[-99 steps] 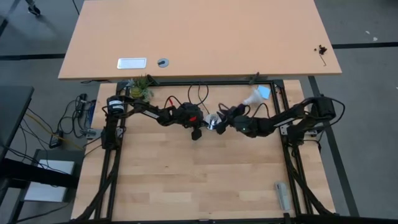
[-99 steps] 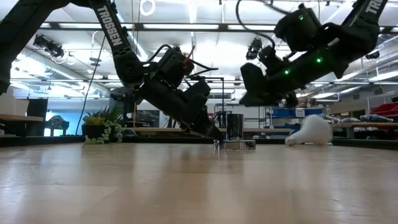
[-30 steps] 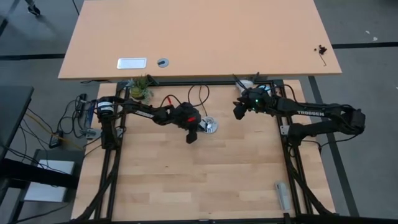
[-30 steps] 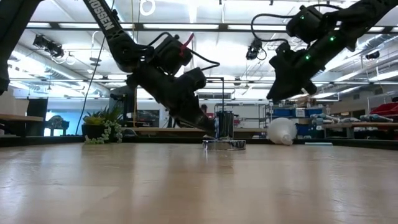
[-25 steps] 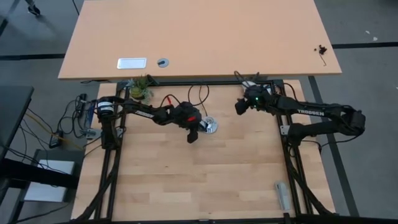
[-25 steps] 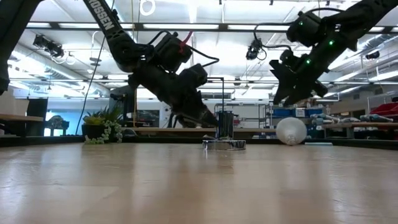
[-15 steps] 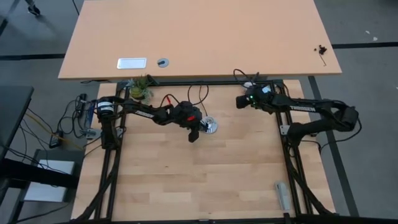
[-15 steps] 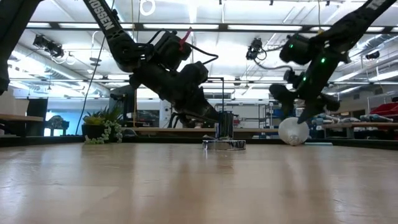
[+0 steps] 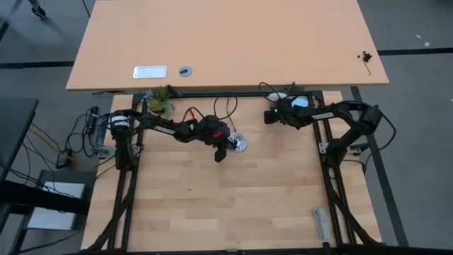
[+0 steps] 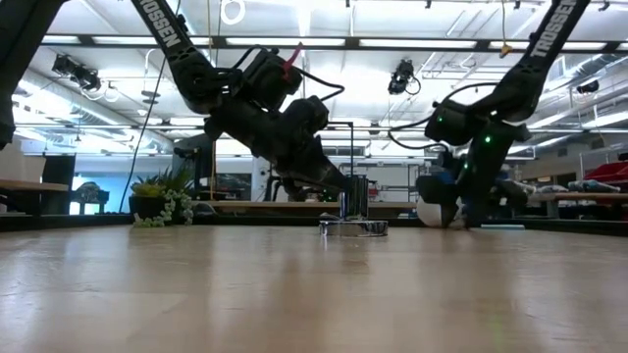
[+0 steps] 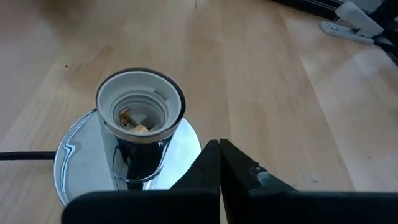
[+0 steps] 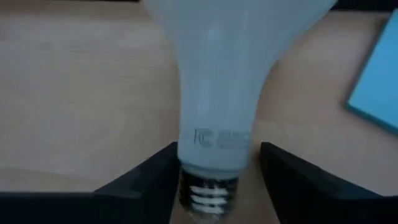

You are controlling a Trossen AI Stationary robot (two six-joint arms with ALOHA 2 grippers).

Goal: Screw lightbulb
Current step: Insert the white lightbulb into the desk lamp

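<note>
The white lightbulb (image 12: 217,74) lies on its side on the table at the far right (image 9: 281,95), its silvery screw base (image 12: 208,190) toward my right gripper. My right gripper (image 12: 217,149) is open and low over the table (image 10: 446,211), a finger on each side of the bulb's neck. The empty socket (image 11: 140,118) stands upright on its round chrome disc (image 11: 81,168) near the table's middle (image 9: 241,144). My left gripper (image 11: 219,155) is shut, slanting down beside the socket. My left gripper's shut fingertips (image 11: 211,152) stand over the rim of the chrome disc (image 11: 189,140), right beside the socket. Whether they touch it I cannot tell. My right gripper's fingers (image 12: 163,163) flank the bulb's neck (image 12: 214,140) just above the screw base. Whether they touch it I cannot tell.
A blue card (image 12: 376,81) lies next to the bulb. A black cord (image 11: 25,157) leaves the disc. A small plant (image 9: 159,103) stands at the far left, a grey stapler-like thing (image 9: 320,223) at the near right. A larger desk (image 9: 226,42) lies beyond the far edge.
My right gripper has come down from well above the table to the bulb at the far right, rolling its wrist as it sank. The bulb has shifted a little on the table. My left gripper has stayed beside the socket.
</note>
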